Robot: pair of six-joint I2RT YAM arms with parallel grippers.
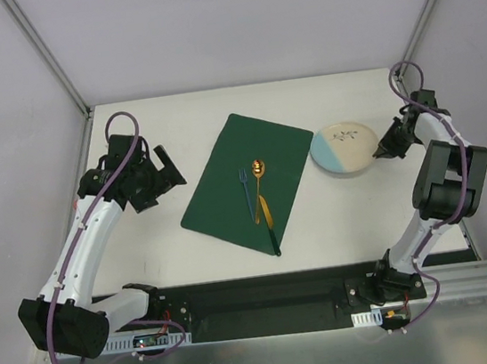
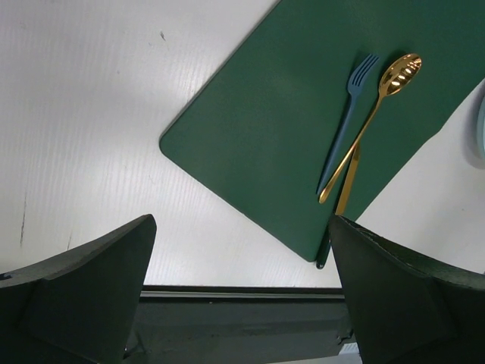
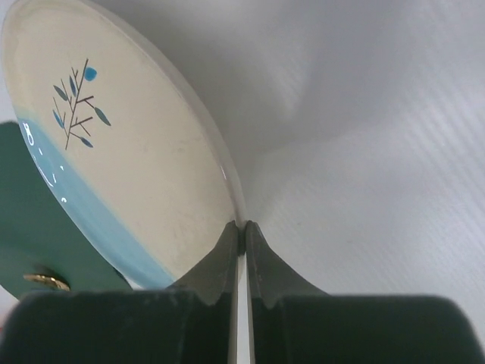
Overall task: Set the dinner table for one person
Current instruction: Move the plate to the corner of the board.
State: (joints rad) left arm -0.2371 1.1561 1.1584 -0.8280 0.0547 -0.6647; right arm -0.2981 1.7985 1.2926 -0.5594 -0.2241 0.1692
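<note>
On the white dinner table (image 1: 161, 238) lies a dark green placemat (image 1: 248, 181) (image 2: 303, 114). A blue fork (image 1: 246, 191) (image 2: 348, 121), a gold spoon (image 1: 259, 180) (image 2: 375, 114) and a gold knife with a dark handle (image 1: 269, 223) (image 2: 347, 182) rest on it. A cream and light-blue plate (image 1: 345, 148) (image 3: 136, 174) sits just right of the mat. My right gripper (image 1: 384, 146) (image 3: 242, 226) is shut on the plate's right rim. My left gripper (image 1: 170, 169) (image 2: 242, 221) hangs wide open over bare table left of the mat, holding nothing.
A black rail (image 1: 267, 291) (image 2: 242, 292) runs along the near table edge between the arm bases. Grey walls and metal frame posts (image 1: 47, 55) close in the back and sides.
</note>
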